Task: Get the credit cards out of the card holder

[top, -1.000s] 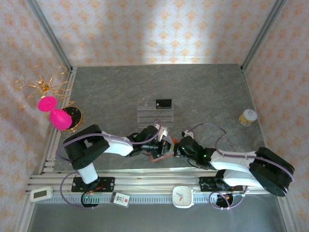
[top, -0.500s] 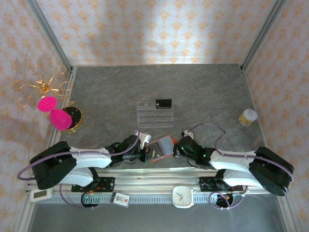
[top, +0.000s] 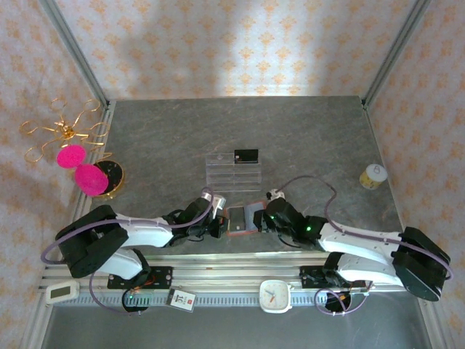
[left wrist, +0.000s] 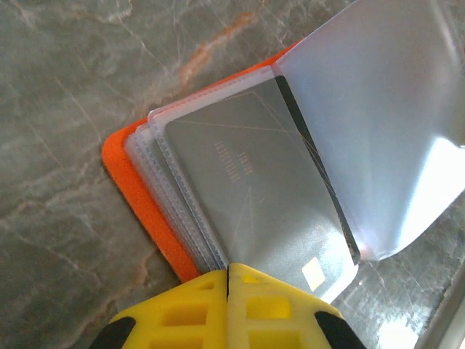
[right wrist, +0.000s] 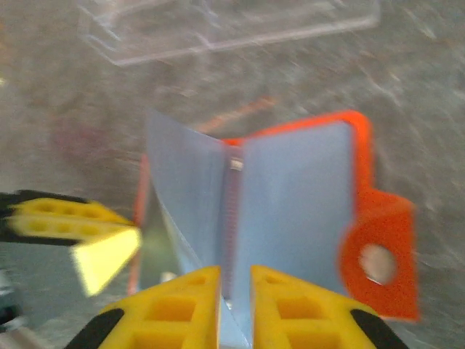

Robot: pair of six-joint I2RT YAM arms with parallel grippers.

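Grey marbled table boxed in by patterned walls. Orange wallet lying open between the two grippers, clear sleeves fanned out, snap tab off to the right of the right gripper's fingers. Left gripper with yellow fingertips pressed together, pinched on the near corner of a grey card with faint lettering. Card lying flat on the sleeves, stretching straight ahead of those fingertips, dark stripe along its right edge. Right gripper facing it, fingers nearly together, opening above the wallet near the fold, one blue-grey leaf standing up just ahead. Clear tray farther ahead of the right gripper, beyond the wallet and well apart from it, black card at the tray's far right corner.
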